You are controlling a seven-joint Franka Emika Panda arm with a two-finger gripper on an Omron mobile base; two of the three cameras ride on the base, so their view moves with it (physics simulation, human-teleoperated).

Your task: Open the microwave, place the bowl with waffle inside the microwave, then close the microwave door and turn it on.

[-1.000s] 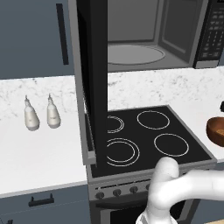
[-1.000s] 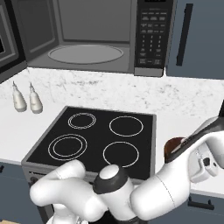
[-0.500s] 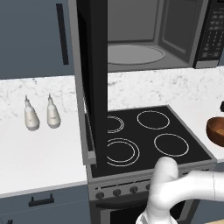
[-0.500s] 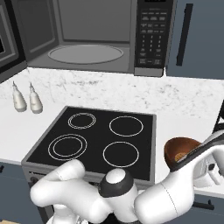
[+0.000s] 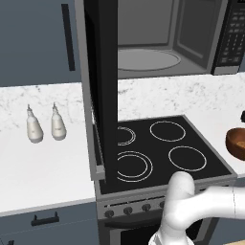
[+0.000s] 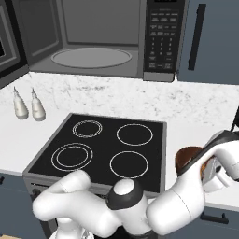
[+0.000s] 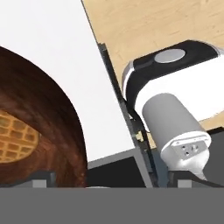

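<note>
The microwave door (image 5: pixel 100 86) hung open. The bowl (image 6: pixel 189 158) with its waffle (image 7: pixel 15 135) sat on the white marble surface (image 6: pixel 186 109) right of the stovetop (image 5: pixel 158 148). Whether the fingers gripped anything could not be told. A shallow rim grip might tip the bowl.

We see even, bright, rendered light with no clear source. The counter (image 5: pixel 43 162) carries only faint shadows by the two bottles (image 5: pixel 45 124). The stovetop (image 6: pixel 105 144) has no glare. Edges look a bit soft and pixelated, most in the hand view, where the bowl (image 7: pixel 48 131) is blurry.
</note>
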